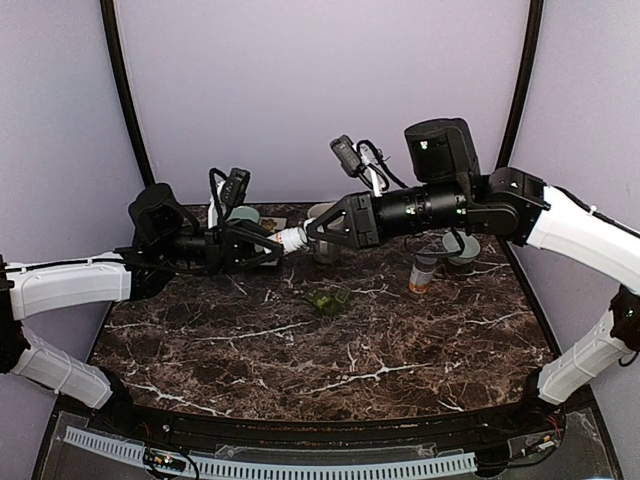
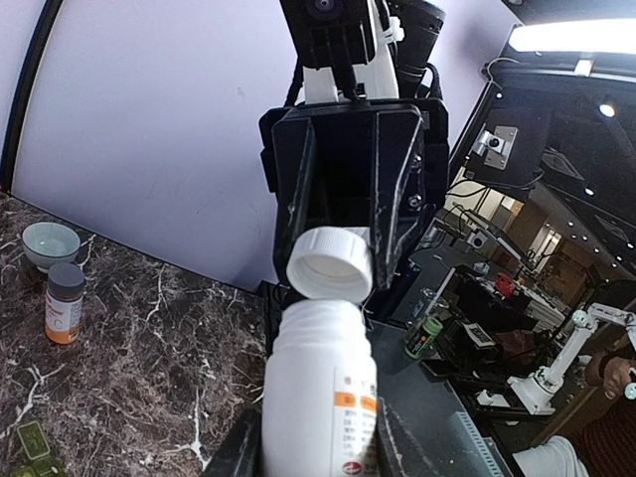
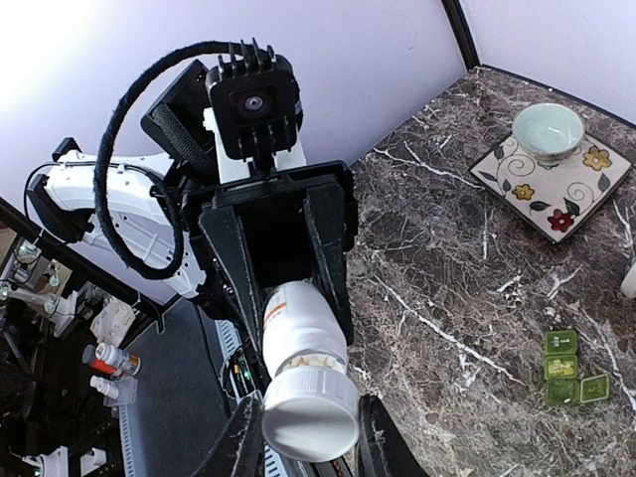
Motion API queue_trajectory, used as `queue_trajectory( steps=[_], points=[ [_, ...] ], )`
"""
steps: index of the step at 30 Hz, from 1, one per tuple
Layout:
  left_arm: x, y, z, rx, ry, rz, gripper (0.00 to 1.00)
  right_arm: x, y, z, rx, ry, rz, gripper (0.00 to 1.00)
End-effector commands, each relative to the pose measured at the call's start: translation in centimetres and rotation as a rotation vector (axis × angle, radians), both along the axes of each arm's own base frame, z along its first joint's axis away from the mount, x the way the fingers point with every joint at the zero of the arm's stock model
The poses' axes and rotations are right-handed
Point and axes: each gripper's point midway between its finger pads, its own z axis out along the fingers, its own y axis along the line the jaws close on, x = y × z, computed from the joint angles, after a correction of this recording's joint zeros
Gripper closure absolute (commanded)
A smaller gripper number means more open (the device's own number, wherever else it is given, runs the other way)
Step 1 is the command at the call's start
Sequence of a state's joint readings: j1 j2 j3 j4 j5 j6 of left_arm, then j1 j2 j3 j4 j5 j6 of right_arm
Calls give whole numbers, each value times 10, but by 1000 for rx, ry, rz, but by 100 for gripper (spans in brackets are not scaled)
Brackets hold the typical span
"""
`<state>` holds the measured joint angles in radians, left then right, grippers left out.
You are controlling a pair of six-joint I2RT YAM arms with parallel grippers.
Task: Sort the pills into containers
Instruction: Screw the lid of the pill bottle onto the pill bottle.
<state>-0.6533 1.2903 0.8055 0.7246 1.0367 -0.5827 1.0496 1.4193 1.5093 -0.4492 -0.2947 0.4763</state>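
Above the table's back middle, my two grippers meet around a white pill bottle point(image 1: 291, 239). My left gripper point(image 2: 318, 442) is shut on the bottle point(image 2: 318, 388) body, which carries an orange-striped label. My right gripper point(image 3: 310, 444) is shut on its white cap point(image 3: 310, 412). The cap point(image 2: 330, 263) is tilted, lifted just clear of the neck. Pale lumps point(image 3: 323, 363) show in that gap; I cannot tell whether they are pills. The containers, a small dark green pill box point(image 1: 328, 299), lie on the marble below the grippers, also seen from the right wrist point(image 3: 568, 368).
An amber pill bottle point(image 1: 425, 272) stands at the back right of the marble table point(image 1: 300, 350). Behind it, a pale green bowl point(image 3: 548, 127) sits on the marble; another sits on a flower-patterned tile point(image 3: 596, 164) at the back left. Black frame posts and lilac walls close in the back.
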Motion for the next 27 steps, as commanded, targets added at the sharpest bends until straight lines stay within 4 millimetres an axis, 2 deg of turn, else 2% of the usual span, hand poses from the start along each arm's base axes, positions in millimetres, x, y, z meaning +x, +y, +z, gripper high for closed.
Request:
queue_trajectory(
  steps=[1,27],
  points=[
    [-3,1,18,-33,-57,-24,100,-5,10,13,40,-14,38,80],
    [-6,2,24,-46,-63,-46,100,-13,22,11,51,6,95,79]
  ],
)
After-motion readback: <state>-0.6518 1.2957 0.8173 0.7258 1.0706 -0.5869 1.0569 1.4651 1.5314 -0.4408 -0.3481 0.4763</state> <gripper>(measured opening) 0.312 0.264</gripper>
